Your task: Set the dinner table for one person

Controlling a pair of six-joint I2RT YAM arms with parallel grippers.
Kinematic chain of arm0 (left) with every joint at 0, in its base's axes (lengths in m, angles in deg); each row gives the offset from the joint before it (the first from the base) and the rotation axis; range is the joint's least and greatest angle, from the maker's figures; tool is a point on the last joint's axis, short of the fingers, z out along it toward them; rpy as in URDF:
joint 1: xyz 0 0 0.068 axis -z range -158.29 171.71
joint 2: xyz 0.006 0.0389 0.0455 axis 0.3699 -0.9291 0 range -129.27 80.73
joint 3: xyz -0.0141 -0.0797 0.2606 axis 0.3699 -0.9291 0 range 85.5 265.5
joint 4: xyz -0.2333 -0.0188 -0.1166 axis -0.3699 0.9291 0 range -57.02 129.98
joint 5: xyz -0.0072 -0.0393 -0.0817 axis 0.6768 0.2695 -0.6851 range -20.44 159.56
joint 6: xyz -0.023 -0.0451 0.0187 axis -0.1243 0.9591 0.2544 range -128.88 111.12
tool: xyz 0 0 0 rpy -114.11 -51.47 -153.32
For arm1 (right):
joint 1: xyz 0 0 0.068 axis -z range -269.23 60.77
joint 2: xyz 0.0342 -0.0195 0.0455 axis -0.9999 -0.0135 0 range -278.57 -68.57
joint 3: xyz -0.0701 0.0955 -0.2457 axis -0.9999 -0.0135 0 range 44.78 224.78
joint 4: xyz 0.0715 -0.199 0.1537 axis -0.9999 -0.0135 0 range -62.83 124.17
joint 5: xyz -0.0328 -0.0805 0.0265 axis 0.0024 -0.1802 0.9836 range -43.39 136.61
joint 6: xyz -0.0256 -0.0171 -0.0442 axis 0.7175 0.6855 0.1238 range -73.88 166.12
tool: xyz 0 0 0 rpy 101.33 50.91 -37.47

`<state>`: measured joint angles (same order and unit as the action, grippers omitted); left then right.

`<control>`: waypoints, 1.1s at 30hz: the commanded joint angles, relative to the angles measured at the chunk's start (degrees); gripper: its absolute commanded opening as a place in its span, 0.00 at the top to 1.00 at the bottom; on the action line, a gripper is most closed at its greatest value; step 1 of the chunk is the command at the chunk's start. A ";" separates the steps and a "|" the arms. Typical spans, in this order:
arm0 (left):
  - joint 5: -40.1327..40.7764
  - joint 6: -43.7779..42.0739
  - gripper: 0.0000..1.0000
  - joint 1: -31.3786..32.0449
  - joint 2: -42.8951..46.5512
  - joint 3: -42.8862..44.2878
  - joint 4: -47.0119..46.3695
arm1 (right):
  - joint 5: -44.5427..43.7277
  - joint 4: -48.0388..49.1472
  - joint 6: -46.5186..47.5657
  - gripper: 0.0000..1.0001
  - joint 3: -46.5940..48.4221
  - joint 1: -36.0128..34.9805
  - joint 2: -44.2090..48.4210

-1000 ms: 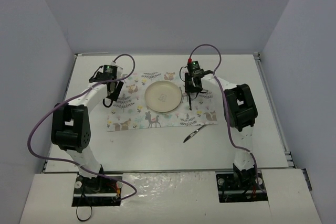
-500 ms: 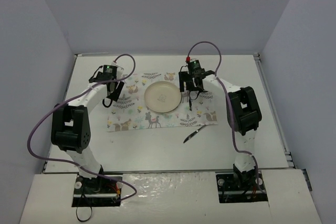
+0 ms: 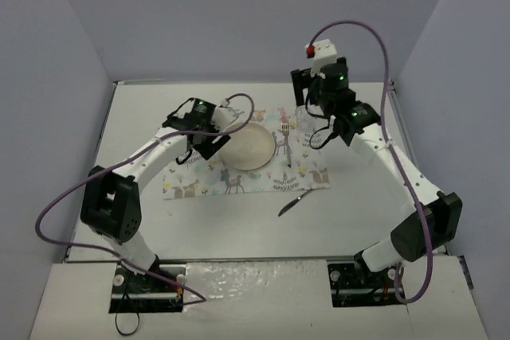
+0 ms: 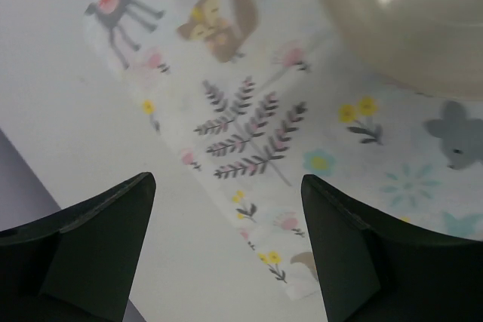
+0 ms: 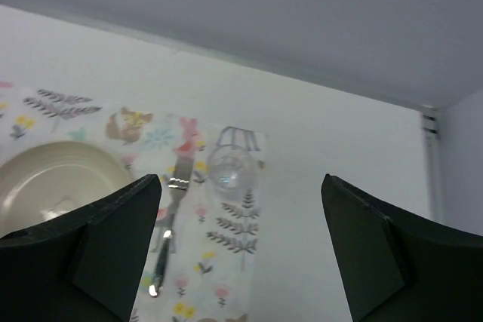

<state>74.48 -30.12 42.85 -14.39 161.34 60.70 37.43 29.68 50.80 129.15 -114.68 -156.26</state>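
A cream plate [image 3: 249, 146] sits in the middle of the animal-print placemat [image 3: 239, 174] on the white dinner table [image 3: 239, 224]. A fork [image 3: 284, 146] lies on the mat right of the plate, with a clear glass [image 3: 300, 122] beside its tines. My left gripper [image 3: 213, 139] is open and empty, low over the mat at the plate's left edge; its view shows the plate [image 4: 407, 20] and mat [image 4: 249, 126]. My right gripper [image 3: 316, 117] is open and empty, raised above the glass [image 5: 234, 170] and fork [image 5: 170, 216].
A metal utensil [image 3: 291, 203] lies on the bare table just off the placemat's near right corner. Grey walls enclose the table on the left, back and right. Purple cables loop from both arms.
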 commanded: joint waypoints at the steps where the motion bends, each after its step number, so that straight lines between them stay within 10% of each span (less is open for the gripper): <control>1: -3.88 -3.60 0.27 14.59 -0.79 3.73 6.63 | -10.85 7.97 8.00 0.16 -6.61 9.32 6.79; 9: -4.92 5.73 0.31 27.70 -10.24 12.12 6.34 | -10.65 8.88 5.74 0.14 -17.01 18.85 8.75; 33: -5.08 7.99 0.32 40.77 -27.45 28.69 7.79 | -6.68 8.35 7.77 0.15 -31.55 23.43 17.47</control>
<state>69.35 -23.19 82.83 -42.97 185.71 67.24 31.06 34.85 58.11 96.89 -91.44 -140.64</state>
